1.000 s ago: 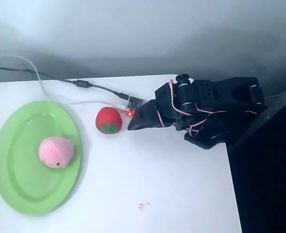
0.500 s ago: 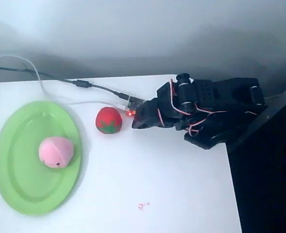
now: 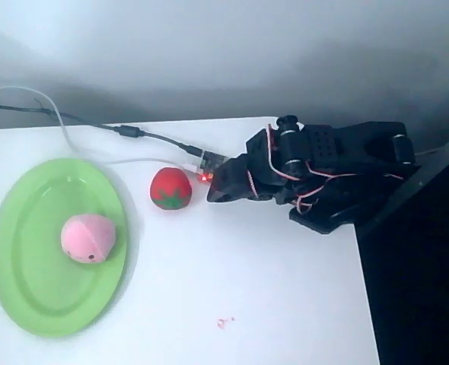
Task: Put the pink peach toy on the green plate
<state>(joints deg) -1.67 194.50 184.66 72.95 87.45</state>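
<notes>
The pink peach toy point(image 3: 88, 237) lies on the right half of the green plate point(image 3: 34, 266), its small dark dot facing the front. The light-green oval plate sits at the left of the white table. My black gripper point(image 3: 214, 190) is folded back near the arm's base at the right, well apart from the plate, its tip pointing left toward a red toy. The fingers look closed together with nothing between them.
A red round toy with a green leaf mark point(image 3: 170, 188) lies just left of the gripper tip. Black and white cables point(image 3: 125, 133) run along the table's back edge. The table's right edge point(image 3: 365, 289) drops to dark floor. A small pink speck point(image 3: 223, 322) marks the front.
The gripper tip drew back slightly to the right, away from the red toy, during the first half second. The peach and plate have not moved.
</notes>
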